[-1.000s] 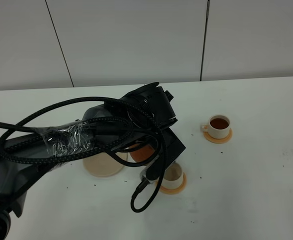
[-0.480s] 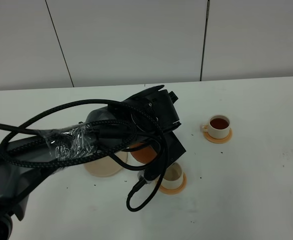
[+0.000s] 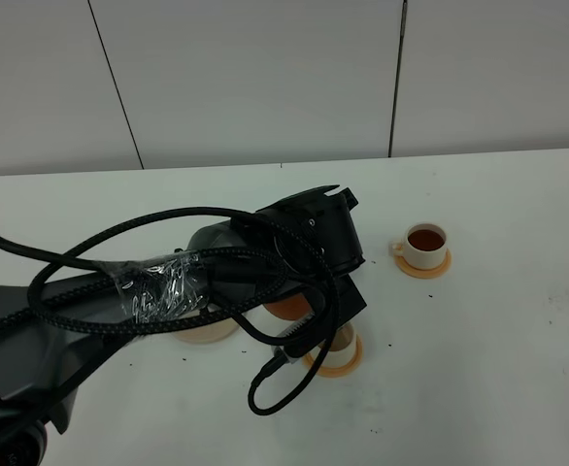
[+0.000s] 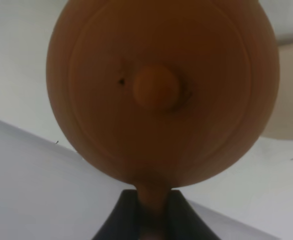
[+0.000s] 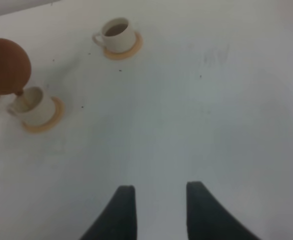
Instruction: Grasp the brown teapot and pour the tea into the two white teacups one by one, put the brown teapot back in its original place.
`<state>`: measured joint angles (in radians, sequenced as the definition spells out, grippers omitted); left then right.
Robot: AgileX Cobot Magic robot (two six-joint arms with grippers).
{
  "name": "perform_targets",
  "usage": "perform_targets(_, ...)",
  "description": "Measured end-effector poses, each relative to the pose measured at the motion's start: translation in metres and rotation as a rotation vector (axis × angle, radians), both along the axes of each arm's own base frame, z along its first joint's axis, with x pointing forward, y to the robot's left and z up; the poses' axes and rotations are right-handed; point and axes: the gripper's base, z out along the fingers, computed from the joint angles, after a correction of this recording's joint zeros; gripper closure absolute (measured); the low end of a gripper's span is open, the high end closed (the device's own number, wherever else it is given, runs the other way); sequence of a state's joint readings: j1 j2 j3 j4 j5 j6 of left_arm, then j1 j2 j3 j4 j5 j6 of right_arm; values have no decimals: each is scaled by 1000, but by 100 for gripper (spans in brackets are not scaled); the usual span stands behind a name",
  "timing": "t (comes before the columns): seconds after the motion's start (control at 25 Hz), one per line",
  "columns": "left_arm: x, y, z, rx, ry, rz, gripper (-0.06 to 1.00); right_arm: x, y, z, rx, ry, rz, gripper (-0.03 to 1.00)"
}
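**Left gripper** (image 4: 154, 212): jaws pressed together on the loop handle of the brown teapot (image 4: 161, 90). The pot is carried off the table and tipped forward, so its knobbed lid faces the wrist camera.

**Right gripper** (image 5: 159, 210): fingers spread with nothing between them. It hangs over bare table (image 5: 211, 125), well apart from all the tea things.

**Brown teapot** (image 3: 286, 308): mostly hidden under the left arm's wrist in the high view. Its handle-to-spout axis slopes down and away from the gripper. In the right wrist view the spout tip sits just above the mouth of the near white teacup (image 5: 34, 107), over the rim on the pot's side.

**Near white teacup** (image 3: 341, 340): on its orange coaster (image 3: 354, 362). The fill level cannot be told.

**Far white teacup** (image 3: 426, 244): on its own coaster (image 3: 430, 269) and holding dark tea; judged already served.

**Beige saucer** (image 3: 202, 332): bare and partly covered by the arm, just beside the pot on the side away from the near cup.

**Governing relation**: spout over cup mouth. The left arm is much the nearer, so levelling the pot and the short carry back to the saucer likely fall to it.
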<state>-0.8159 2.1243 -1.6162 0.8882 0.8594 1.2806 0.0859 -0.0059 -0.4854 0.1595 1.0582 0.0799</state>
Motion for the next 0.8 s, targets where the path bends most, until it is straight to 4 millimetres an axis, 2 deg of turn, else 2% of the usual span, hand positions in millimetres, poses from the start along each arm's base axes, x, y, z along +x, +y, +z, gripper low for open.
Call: perform_targets(0.8, -2, -5, 2, 55, -22, -68, 77, 0, 0, 0, 0, 0, 0, 73)
